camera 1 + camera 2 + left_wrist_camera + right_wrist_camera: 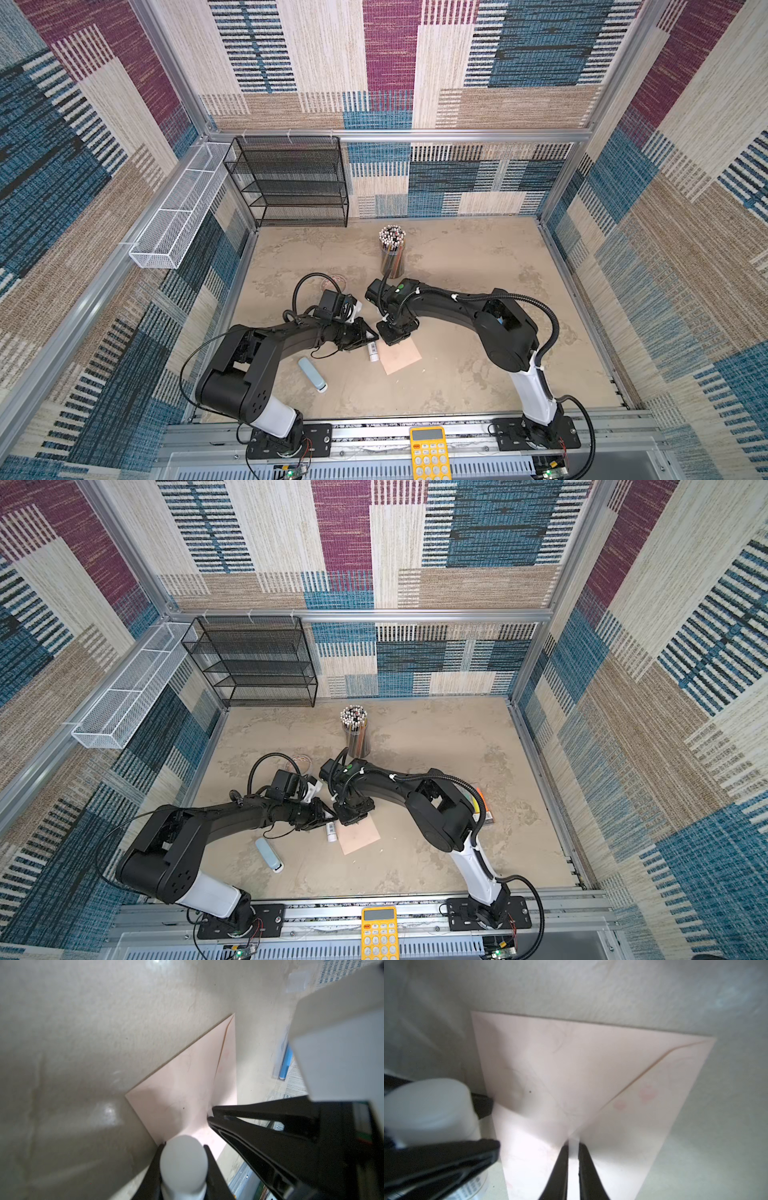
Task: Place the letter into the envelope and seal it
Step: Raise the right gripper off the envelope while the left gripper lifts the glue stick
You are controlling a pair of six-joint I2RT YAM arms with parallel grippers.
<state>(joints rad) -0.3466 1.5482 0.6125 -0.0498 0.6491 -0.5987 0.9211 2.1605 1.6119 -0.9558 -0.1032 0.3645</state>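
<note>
The light, floppy peach-pink paper envelope [401,355] wants pinching at its pointed flap [571,1076] tip, where the right gripper [573,1147] sits with narrow jaws, grip impossible to tell, while the left gripper [184,1145] clamps a white plastic glue stick [184,1167].

Envelope [403,357]: pale peach-pink, plain, with faint pink blotches.
Glue stick [373,352]: white with black-printed label.
Table [478,270]: mottled beige.
Walls [390,50]: woven patchwork of blue, maroon, cream and tan, some panels striped.
Calculator [429,453]: yellow, pale keys.
Rack [291,183]: black mesh.
Basket [174,224]: white mesh.
Case [311,374]: pale blue, white end.
Pencils [392,245]: many colours, white tips.
</note>
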